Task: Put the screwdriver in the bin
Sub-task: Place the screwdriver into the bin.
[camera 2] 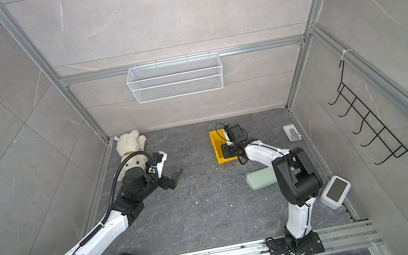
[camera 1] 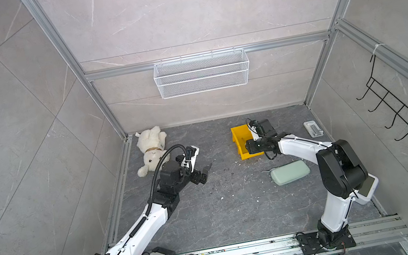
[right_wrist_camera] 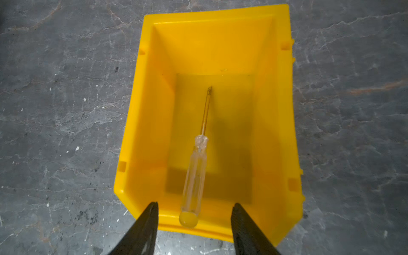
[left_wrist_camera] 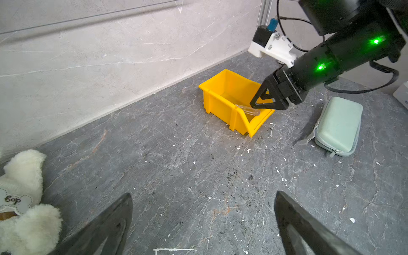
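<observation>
The yellow bin (right_wrist_camera: 150, 132) stands on the grey floor toward the back right (camera 1: 240, 138) (camera 2: 218, 145). The screwdriver (right_wrist_camera: 195, 174), with a clear handle and thin metal shaft, lies inside it. Its tip is on the bin's floor and its handle end leans on the low front lip (left_wrist_camera: 247, 109). My right gripper (right_wrist_camera: 195, 203) hovers just over that lip, open, with a finger on each side of the handle end and touching neither side of it. My left gripper (left_wrist_camera: 203, 194) is open over bare floor, well left of the bin (camera 1: 205, 174). My right wrist hides the screwdriver in both top views.
A mint zip case (camera 1: 290, 172) lies near the bin, beside my right arm. A white plush toy (camera 1: 151, 150) is in the back left corner. A small white device (camera 1: 313, 128) sits by the right wall. A white mesh basket (camera 1: 201, 73) hangs on the back wall and a black hook rack (camera 1: 405, 115) on the right wall.
</observation>
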`<control>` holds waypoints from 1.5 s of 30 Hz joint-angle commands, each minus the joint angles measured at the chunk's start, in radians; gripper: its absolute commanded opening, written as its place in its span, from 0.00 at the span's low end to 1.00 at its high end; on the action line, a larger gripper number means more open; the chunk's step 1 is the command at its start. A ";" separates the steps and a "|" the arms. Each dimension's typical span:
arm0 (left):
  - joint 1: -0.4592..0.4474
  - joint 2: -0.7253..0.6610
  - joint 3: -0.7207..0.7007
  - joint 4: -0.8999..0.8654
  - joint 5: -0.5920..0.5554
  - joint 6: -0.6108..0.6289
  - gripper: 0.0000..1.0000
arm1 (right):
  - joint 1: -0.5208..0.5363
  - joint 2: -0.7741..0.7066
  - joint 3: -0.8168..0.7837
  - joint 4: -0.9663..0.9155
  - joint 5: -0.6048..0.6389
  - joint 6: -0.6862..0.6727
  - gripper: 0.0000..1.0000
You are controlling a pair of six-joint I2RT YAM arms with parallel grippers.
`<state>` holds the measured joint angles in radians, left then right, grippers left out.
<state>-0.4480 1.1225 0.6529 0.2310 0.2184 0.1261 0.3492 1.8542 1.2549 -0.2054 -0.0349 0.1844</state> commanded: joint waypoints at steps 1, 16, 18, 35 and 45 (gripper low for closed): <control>0.002 -0.013 -0.002 0.024 0.026 -0.019 1.00 | 0.002 0.055 0.075 -0.076 -0.008 0.004 0.43; 0.002 -0.057 -0.012 0.002 0.004 0.003 1.00 | 0.004 0.212 0.247 -0.198 -0.022 -0.004 0.28; 0.001 -0.062 -0.015 0.002 0.004 0.003 1.00 | 0.004 0.233 0.265 -0.204 -0.024 -0.008 0.27; 0.003 -0.098 -0.035 0.005 -0.043 0.013 1.00 | 0.004 0.160 0.244 -0.104 0.012 -0.064 0.50; 0.191 -0.183 -0.150 -0.021 -0.266 -0.064 1.00 | 0.002 -0.297 -0.198 0.181 0.076 -0.091 0.79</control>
<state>-0.3187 0.9779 0.5262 0.2043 0.0509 0.0998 0.3492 1.6653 1.1473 -0.1623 -0.0086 0.1162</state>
